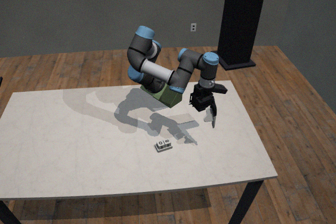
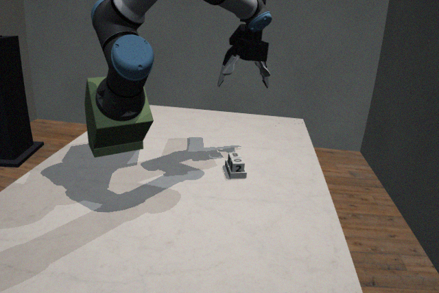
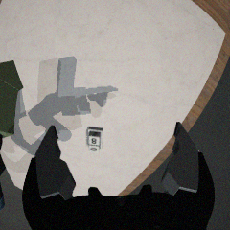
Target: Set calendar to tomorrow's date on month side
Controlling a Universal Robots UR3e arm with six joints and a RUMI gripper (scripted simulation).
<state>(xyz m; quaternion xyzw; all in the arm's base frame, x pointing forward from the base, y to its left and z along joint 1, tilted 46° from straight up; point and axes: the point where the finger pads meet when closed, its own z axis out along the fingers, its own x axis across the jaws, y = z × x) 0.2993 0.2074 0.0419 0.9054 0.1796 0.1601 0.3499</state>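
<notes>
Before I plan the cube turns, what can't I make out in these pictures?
- Month's name on the grey calendar tray: too small, blurred in the top view.
- White cubes' undersides: hidden, facing into the tray in every view.
- Black table legs' feet: cut off by the top view's lower edge.

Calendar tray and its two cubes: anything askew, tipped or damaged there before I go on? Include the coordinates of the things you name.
Nothing stands out. The two cubes (image 1: 160, 144) (image 1: 167, 142) sit side by side, seemingly level, in the tray (image 1: 164, 149) (image 2: 238, 175), with no visible damage. The open gripper (image 2: 243, 86) is well clear of them. The month side is too small to check.
</notes>
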